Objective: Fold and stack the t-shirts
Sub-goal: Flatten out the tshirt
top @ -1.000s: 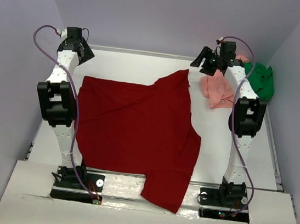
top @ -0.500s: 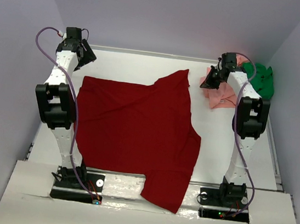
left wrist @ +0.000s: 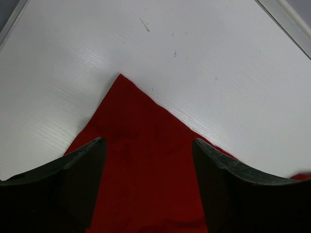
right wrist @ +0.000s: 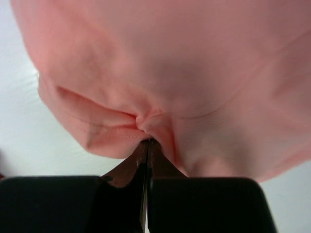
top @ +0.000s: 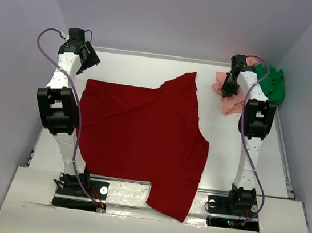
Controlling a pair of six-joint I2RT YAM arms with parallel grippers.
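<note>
The dark red t-shirt (top: 142,132) lies spread across the middle of the table, one sleeve hanging over the near edge. My left gripper (top: 86,59) hovers open above that shirt's back left corner (left wrist: 141,160), with the corner showing between the two fingers (left wrist: 82,179). At the back right, the salmon pink t-shirt (top: 233,106) lies bunched, and my right gripper (top: 227,90) is shut on a pinched fold of it (right wrist: 155,121). The bright green t-shirt (top: 271,83) sits crumpled in the far right corner, just to the right of the pink one.
White table top (top: 243,156) with a raised rim along its back and right edges (top: 285,162). Purple walls close in the left, back and right sides. Both arm bases stand at the near edge.
My right gripper dropped from above the pink shirt onto it and closed on a fold, pulling the cloth towards the green shirt. The left gripper shifted only slightly.
</note>
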